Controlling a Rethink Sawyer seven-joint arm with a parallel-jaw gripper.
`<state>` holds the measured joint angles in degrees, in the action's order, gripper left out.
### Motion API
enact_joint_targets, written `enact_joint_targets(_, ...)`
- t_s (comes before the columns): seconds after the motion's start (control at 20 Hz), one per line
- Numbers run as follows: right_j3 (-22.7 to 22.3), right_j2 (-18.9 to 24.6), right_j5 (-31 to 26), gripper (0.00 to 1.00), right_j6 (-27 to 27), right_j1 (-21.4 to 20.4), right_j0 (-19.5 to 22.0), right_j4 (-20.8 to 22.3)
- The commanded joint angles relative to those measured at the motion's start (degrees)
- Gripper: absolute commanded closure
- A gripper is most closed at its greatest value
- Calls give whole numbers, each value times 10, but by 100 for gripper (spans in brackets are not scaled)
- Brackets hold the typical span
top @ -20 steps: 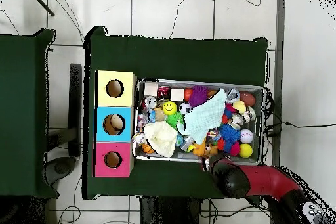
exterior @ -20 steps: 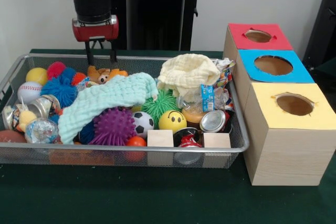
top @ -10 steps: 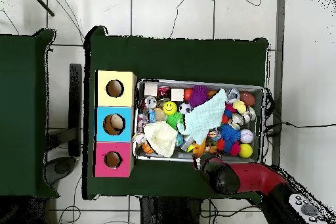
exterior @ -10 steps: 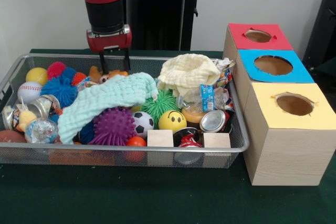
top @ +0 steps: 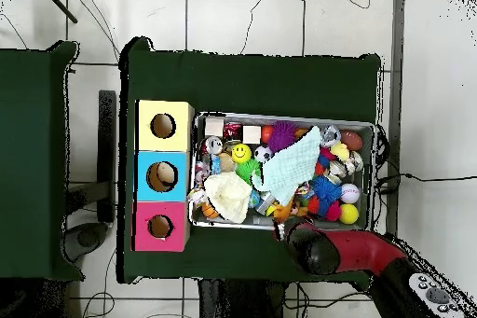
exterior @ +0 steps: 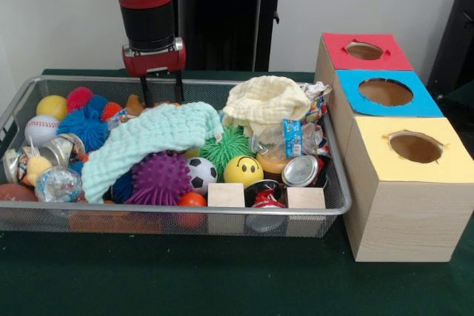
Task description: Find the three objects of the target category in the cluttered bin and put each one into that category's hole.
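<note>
At bin rear edge: claw lowered over orange plush toy, fingers spread apart, empty; mint cloth just beside.

A dark green table carries everything in view. In the overhead view a second green table stands apart, and cables trail across the pale tiled floor.

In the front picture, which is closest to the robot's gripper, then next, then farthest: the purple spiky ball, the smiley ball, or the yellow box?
From the gripper:
1. Purple spiky ball, in the bin almost straight below the gripper.
2. Yellow smiley ball, farther right in the bin.
3. Yellow box, outside the bin at the right.
</note>
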<state>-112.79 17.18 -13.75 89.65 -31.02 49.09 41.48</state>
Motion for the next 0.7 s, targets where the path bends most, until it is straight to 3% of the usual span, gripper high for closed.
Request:
enact_joint_targets(0.05, 76, 8, 17, 0, -6, 2, 9, 48)
enact_joint_targets(0.7, 83, 48, -44, 0, -65, -30, 43, 42)
